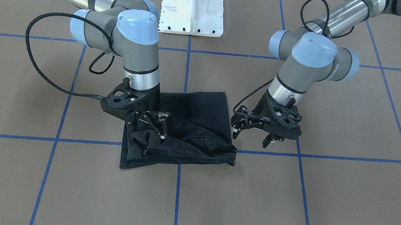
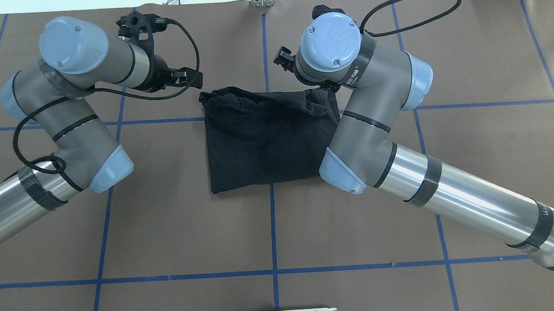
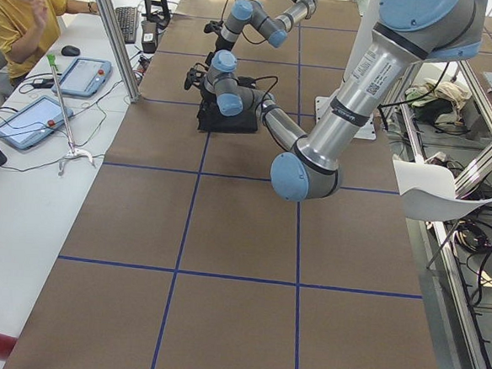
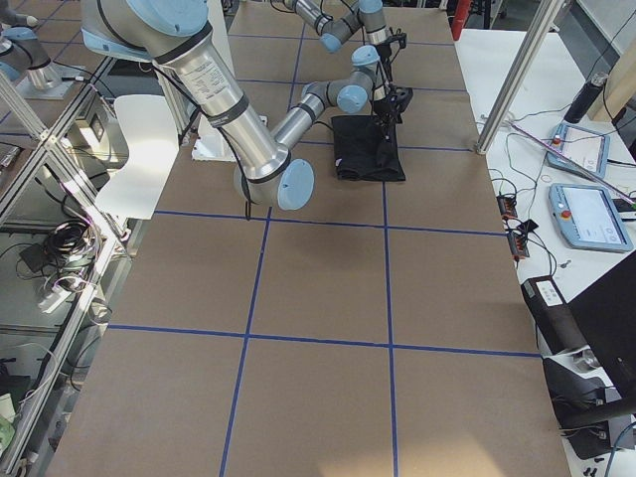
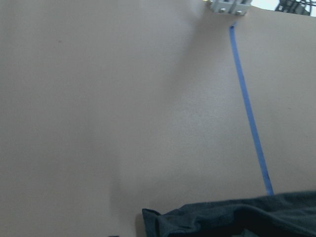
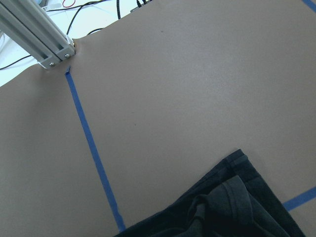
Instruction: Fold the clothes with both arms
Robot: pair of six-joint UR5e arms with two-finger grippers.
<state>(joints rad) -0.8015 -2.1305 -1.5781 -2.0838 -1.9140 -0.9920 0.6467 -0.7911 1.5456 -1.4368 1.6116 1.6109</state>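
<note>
Tally: one black T-shirt [image 1: 191, 126]. Two arms: left arm [image 1: 311, 64], right arm [image 1: 134, 40]. Two tools: left tool [image 1: 251, 137], right tool [image 1: 152, 125]. One white pedestal base [image 1: 192, 12]. One tabletop [image 1: 287, 209]. One person [image 3: 17, 16].

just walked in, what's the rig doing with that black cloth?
The two arms are folding a black T-shirt on the brown table. The shirt lies in a rough rectangle, with the edge away from the robot bunched and wrinkled. The right gripper is above that bunched edge near one corner; I cannot tell whether it is clamping cloth. The left gripper hangs open just off the shirt's opposite side, holding nothing.
</note>
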